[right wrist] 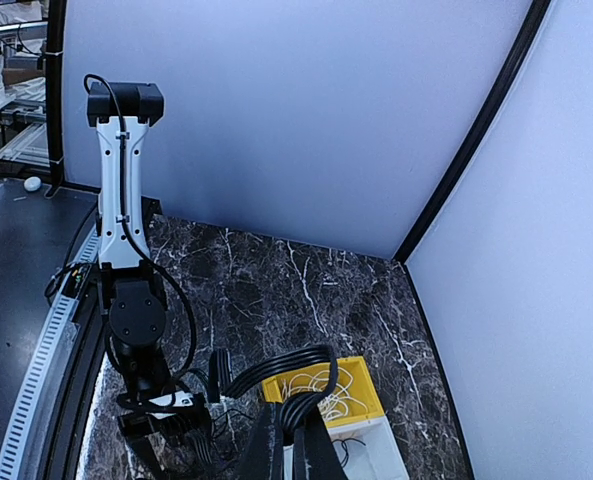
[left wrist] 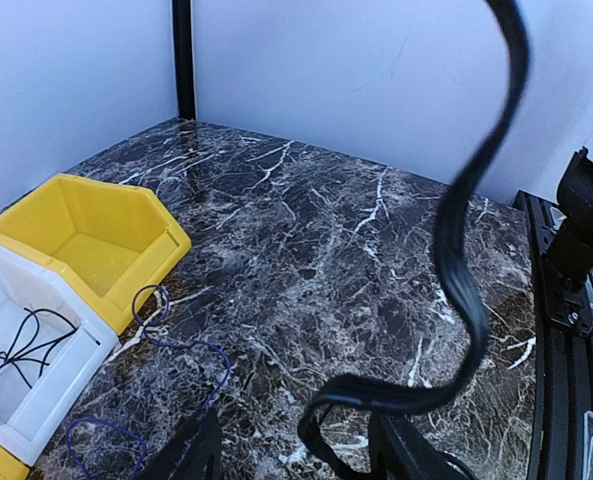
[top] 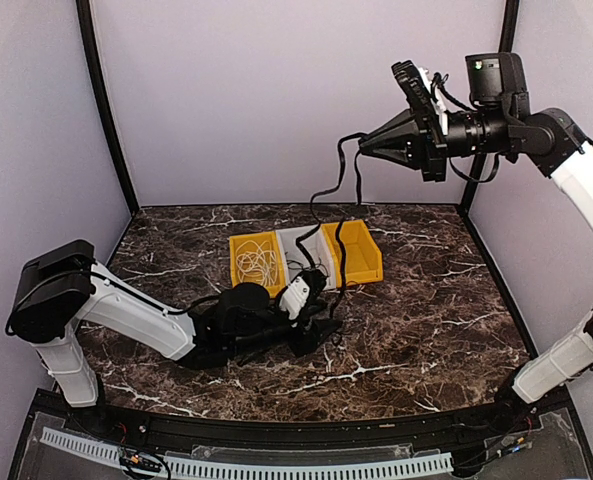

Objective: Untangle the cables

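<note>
Nearest the bases, the left end effector (left wrist: 296, 455) lies low over the surface (left wrist: 326, 250). Its 2 fingers (left wrist: 191, 455) are spread wide and hold nothing. The bottom loop of the black cable (left wrist: 454, 250) hangs between them. It may brush the right-hand finger, but the wrist view is too cropped to say.

Just beside that loop a purple cord (left wrist: 191, 345) trails across the surface toward the 3 bins. The white bin (left wrist: 76, 330) has a thin black cord (left wrist: 21, 345) in it. A yellow bin (top: 241, 245) next to it has a coiled white cable (top: 256, 262).

Farthest and highest, the right end effector (top: 364, 146) is clamped on the top of the black cable, which drops in loose curves to the left arm.

The step in hand looks like taking hold of the cable's lower end so that the 2 arms can draw it straight.

- The left fingers should centre on 1 strand of the loop before they close, low down and clear of the purple cord.
- The right arm should hold its height.
- The pull should be slow and away from the bins. A snag could drag the purple cord or tip a bin.
</note>
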Robot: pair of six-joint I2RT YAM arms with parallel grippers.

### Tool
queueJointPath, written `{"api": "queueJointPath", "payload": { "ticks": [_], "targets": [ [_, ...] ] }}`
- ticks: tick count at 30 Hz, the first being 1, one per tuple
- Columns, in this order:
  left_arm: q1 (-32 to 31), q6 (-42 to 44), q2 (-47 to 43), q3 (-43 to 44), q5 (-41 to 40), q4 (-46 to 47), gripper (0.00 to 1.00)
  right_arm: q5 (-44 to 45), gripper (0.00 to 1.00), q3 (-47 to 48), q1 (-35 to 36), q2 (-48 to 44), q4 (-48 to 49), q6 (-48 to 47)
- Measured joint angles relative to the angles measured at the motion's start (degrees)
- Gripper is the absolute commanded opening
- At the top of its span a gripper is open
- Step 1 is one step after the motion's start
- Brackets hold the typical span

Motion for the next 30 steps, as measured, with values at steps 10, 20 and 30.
{"api": "queueJointPath", "payload": {
  "ticks": [10, 20, 30],
  "targets": [
    [0.0, 0.0, 0.5, -1.6, 4.0, 1.0, 0.23, 0.2, 0.0, 1.4, 0.0, 0.5, -0.9, 0.0],
    [0.3, 0.5, 10.4, -0.2, 5.6, -3.6, 0.21, 0.2, 0.0, 13.7, -4.0, 2.7, -2.6, 0.7],
    [0.3, 1.5, 6.7, -0.9, 4.7, -8.7, 0.41, 1.2, 0.0, 13.1, -6.0, 2.9, 1.7, 1.9]
  ]
}}
